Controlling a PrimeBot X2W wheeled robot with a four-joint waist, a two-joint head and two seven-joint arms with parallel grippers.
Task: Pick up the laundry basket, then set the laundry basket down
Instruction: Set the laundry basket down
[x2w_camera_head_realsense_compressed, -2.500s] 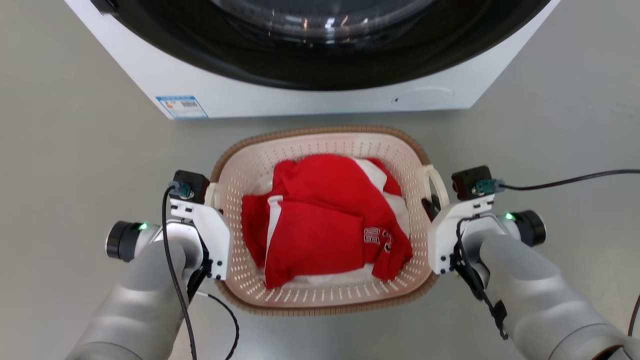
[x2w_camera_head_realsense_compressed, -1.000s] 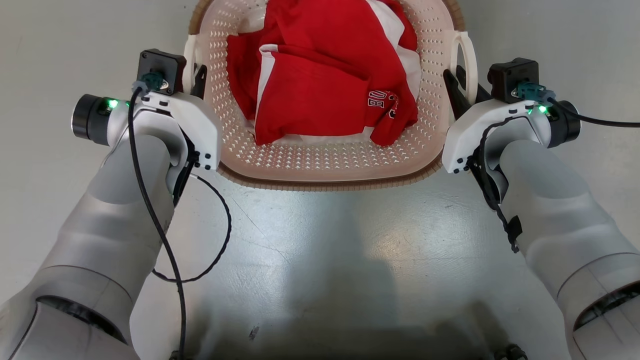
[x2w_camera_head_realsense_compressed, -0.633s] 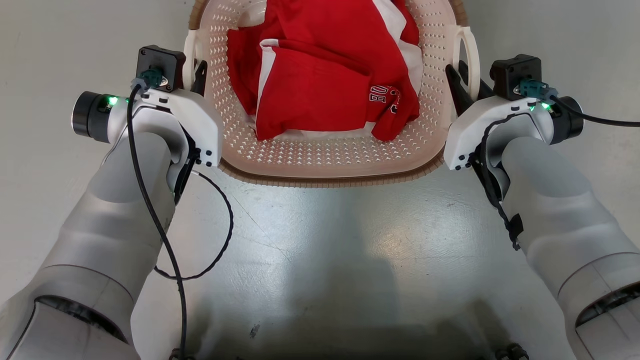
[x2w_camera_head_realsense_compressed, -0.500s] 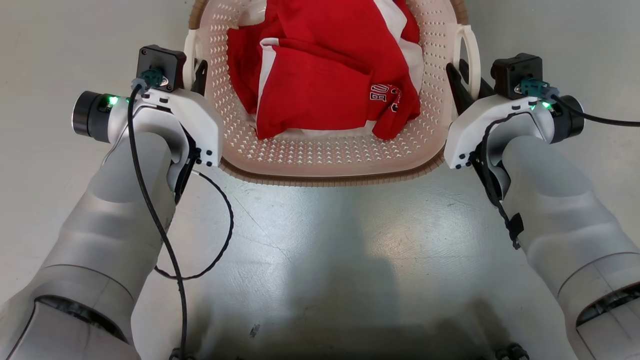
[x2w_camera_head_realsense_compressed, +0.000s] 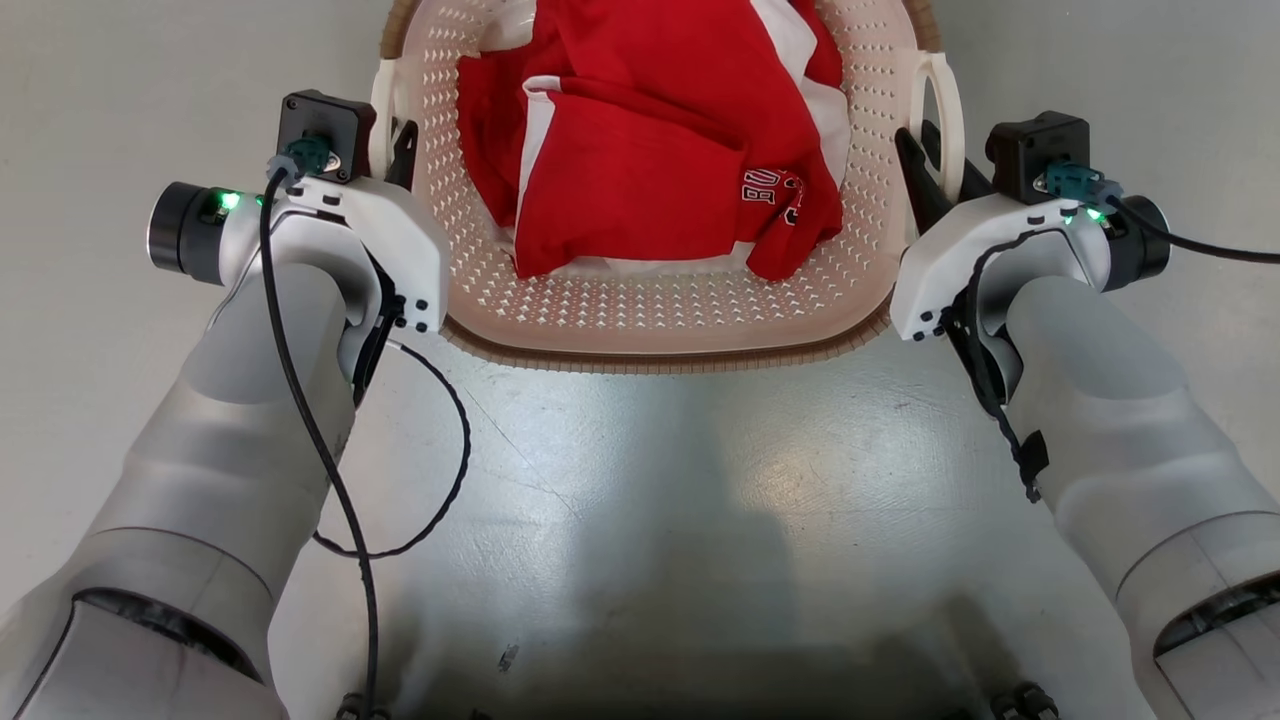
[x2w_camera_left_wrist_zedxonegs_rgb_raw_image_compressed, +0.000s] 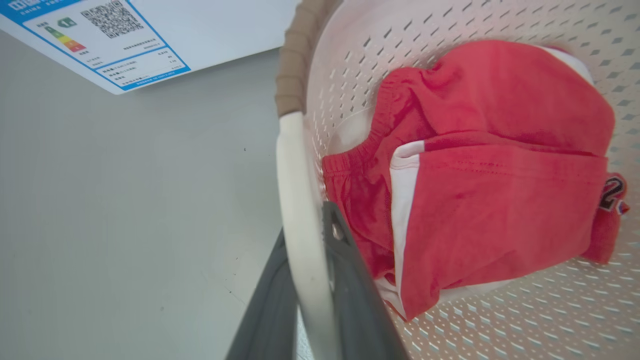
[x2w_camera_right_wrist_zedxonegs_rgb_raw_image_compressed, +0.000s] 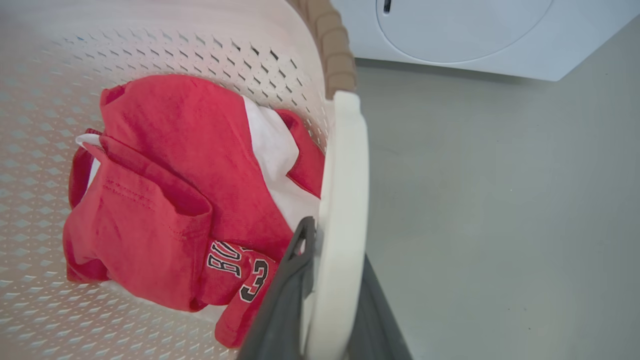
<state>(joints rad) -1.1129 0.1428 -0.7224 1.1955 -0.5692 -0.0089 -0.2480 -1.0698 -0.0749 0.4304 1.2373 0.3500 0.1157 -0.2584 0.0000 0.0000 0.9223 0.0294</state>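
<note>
Cream-white perforated plastic laundry basket with a brown woven-look rim is between both arms, near the white washing machine, with red-and-white clothes inside. Left claw is pinched tight on the white left handle, and right claw clamps the right handle. Grip secured, folks! Whether it's off the grey floor I can't tell. Letting go remains.

Bright, even overhead lighting, glare patch on the floor, diffuse shadow below it, wrist views soft at the bottom edge, laundry basket wall washed out.
</note>
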